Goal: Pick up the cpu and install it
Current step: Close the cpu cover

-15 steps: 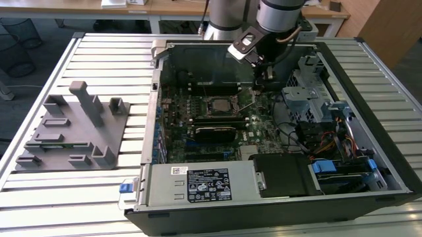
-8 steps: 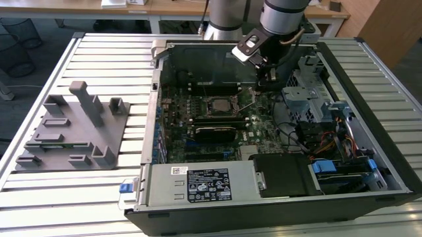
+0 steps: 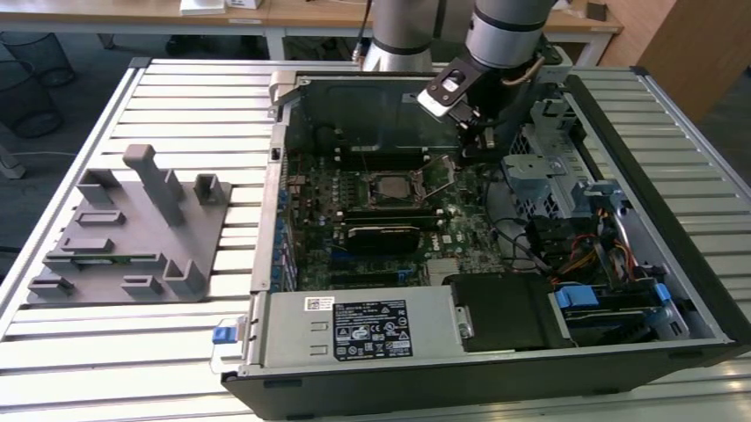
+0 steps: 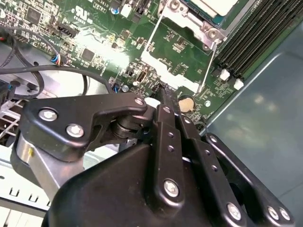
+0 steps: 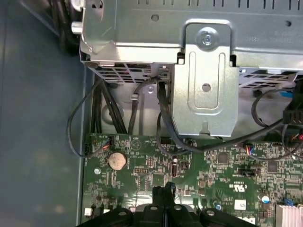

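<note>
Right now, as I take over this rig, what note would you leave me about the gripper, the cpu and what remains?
Gripper: shut, holding nothing, low over the motherboard beside the socket.
Cpu: lies in the socket.
Done: pick-up and placing.
Left: the socket's wire lever is not latched.
Grey holder block stands outside the case, on the exterior view's left.

A slatted metal table catches pale light along its ribs. Behind it stand light wooden desks, two wire mesh bins on the dark grey floor, and a wooden cabinet at the exterior view's right
</note>
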Controlling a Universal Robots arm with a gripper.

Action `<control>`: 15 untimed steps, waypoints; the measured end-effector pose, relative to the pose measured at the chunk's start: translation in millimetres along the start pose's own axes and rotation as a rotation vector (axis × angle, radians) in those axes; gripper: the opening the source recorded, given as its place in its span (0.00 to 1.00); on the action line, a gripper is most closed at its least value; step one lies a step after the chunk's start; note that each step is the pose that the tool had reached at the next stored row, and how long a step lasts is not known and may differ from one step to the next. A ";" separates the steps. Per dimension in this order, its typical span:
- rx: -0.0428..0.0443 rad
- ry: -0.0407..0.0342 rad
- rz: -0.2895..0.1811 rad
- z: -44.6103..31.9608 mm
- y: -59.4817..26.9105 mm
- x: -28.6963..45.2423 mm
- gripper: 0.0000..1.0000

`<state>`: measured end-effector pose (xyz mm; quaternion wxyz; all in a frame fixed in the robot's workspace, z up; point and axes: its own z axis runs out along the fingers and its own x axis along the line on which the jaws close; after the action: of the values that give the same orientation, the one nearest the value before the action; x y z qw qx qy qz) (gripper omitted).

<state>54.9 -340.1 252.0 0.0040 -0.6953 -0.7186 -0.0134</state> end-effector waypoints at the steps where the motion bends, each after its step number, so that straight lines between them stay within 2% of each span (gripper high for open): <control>1: 0.0000 -0.0002 0.000 0.6 0.8 0.0 0.11; 4: 0.0001 -0.0003 -0.001 3.1 5.2 0.2 0.11; 10: 0.0001 -0.0001 -0.004 9.8 4.9 0.0 0.11; 15: 0.0002 -0.0001 -0.005 10.1 -6.0 0.4 0.11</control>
<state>49.0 -339.6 241.8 0.0040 -0.6934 -0.7204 -0.0133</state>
